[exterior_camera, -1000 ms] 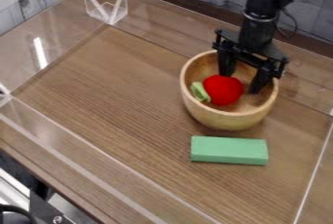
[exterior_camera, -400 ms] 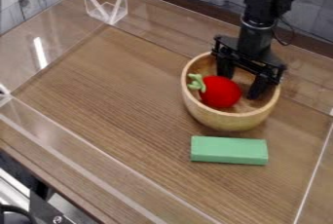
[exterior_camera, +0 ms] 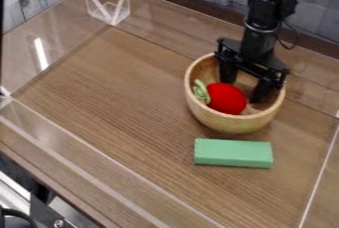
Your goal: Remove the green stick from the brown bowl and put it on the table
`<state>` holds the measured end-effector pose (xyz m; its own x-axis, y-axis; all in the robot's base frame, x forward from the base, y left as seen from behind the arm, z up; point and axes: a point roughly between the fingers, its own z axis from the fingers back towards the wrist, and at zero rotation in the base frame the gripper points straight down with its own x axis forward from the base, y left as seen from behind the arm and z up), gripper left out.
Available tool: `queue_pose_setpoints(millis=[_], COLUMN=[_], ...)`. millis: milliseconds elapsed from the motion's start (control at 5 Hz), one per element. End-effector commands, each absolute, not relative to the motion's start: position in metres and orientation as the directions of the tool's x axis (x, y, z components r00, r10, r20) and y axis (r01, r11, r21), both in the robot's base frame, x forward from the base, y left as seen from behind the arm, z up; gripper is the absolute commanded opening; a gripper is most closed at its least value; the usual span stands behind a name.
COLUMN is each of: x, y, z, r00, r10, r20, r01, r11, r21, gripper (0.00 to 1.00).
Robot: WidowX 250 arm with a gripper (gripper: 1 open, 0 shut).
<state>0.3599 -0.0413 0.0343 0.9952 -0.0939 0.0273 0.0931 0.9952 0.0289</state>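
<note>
The pincer (exterior_camera: 251, 79) is hovering with prongs spread over the brown bowl (exterior_camera: 233, 119); wood-grain tabletop (exterior_camera: 106, 83) is stretching left, acrylic-walled.

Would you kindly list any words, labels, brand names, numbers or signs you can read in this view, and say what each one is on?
None: no text is readable anywhere in this view.
The green block, brown bowl, red strawberry and table are plain.
The hand and its black arm show no legible marking.
</note>
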Motion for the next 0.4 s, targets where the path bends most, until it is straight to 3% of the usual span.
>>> queue_pose_setpoints(millis=[0, 200], x=[0.3644, 0.36], y=[-0.0354, -0.0331], z=[0.0683, 0.0731], r00=[0.991, 0.99], r10=[-0.055, -0.052], r20=[0.123, 0.128], r01=[0.052, 0.049], r11=[0.998, 0.999], r21=[0.03, 0.025], gripper=[0.0, 0.0])
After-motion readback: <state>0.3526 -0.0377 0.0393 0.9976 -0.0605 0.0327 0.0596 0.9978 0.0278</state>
